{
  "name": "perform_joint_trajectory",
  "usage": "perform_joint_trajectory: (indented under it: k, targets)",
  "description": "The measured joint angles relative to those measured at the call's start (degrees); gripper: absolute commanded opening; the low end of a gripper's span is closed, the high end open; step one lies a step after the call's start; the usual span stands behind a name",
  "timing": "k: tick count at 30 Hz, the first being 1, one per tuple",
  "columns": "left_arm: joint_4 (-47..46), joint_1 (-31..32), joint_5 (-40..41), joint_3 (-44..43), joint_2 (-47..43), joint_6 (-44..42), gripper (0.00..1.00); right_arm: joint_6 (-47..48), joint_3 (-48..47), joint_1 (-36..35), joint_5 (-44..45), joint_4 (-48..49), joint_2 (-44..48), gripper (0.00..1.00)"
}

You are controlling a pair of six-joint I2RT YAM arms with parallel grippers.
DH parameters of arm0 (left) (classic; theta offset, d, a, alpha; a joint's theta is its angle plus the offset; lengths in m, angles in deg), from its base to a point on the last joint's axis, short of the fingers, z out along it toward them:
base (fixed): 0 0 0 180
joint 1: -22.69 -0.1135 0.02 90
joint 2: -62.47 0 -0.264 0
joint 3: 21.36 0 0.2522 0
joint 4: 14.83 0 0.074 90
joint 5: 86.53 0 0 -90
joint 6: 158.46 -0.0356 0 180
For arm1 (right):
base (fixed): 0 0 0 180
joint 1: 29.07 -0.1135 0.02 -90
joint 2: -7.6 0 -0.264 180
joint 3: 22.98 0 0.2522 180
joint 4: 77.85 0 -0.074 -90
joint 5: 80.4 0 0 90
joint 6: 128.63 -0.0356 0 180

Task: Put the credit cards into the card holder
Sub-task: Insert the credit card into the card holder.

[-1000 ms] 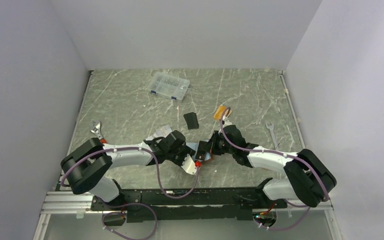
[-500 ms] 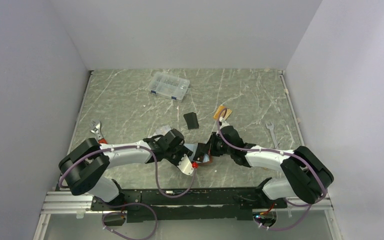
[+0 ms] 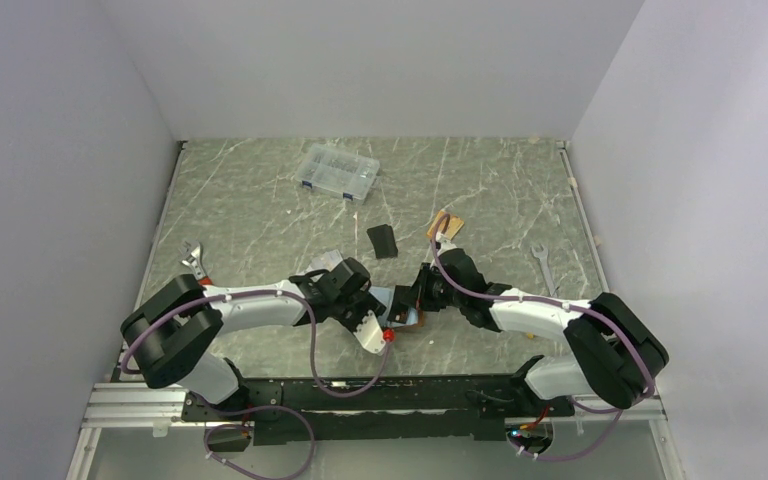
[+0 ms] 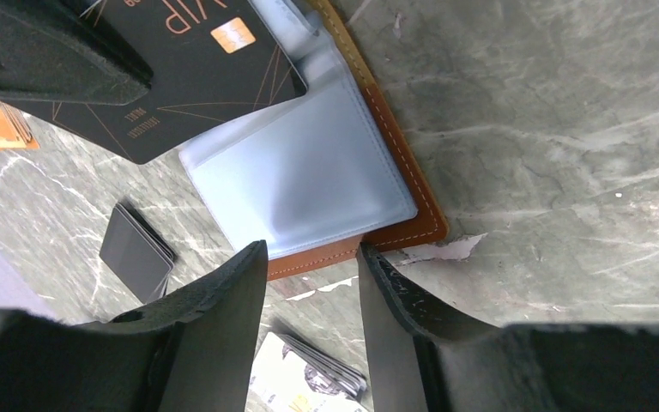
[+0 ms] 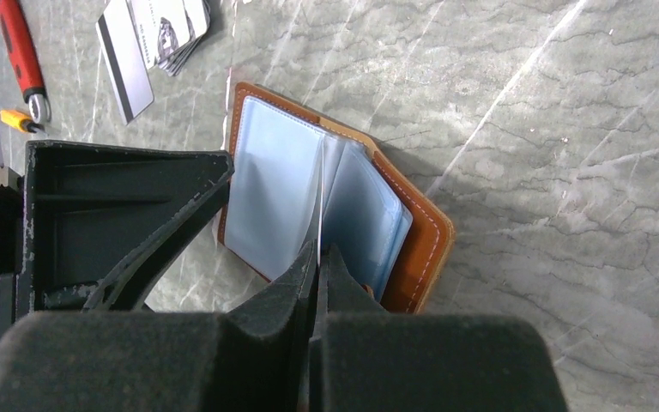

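The brown leather card holder (image 3: 407, 318) lies open on the table between my arms, its clear sleeves (image 5: 270, 193) fanned up. My right gripper (image 5: 317, 251) is shut on a dark credit card, seen edge-on (image 5: 319, 225), standing between the sleeves. The left wrist view shows that card's dark face (image 4: 197, 69) with its lower edge at a sleeve (image 4: 309, 172). My left gripper (image 4: 311, 249) is open and empty, its fingertips at the holder's brown edge (image 4: 326, 253). A stack of silver-grey cards (image 5: 159, 30) lies on the table. An orange card (image 3: 445, 225) lies further back.
A small flat black rectangle (image 3: 382, 241) lies behind the holder. A clear compartment box (image 3: 338, 172) sits at the back. A wrench (image 3: 541, 262) lies at the right, an adjustable wrench (image 3: 194, 260) at the left, and a red-handled tool (image 5: 21, 51) near the cards.
My left gripper has shifted slightly toward the near edge. My right gripper has edged left over the holder, still holding the card.
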Motion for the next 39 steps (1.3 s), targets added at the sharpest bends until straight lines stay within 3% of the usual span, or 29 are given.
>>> perform_joint_trajectory:
  k: [8,21,39]
  targets:
    - [1.25,0.52,1.70,0.02,0.15,-3.13,0.47,0.48,-0.37,0.00,-0.11,-0.70,-0.09,0.00]
    - [5.29,6.12,2.84,-3.41,2.34,4.13,0.40,2.34,-0.76,2.45,-0.70,-3.61,2.08,0.00]
    - [2.67,6.36,5.22,-2.27,2.86,6.36,0.24,2.89,1.29,3.32,-3.45,2.08,-0.35,0.00]
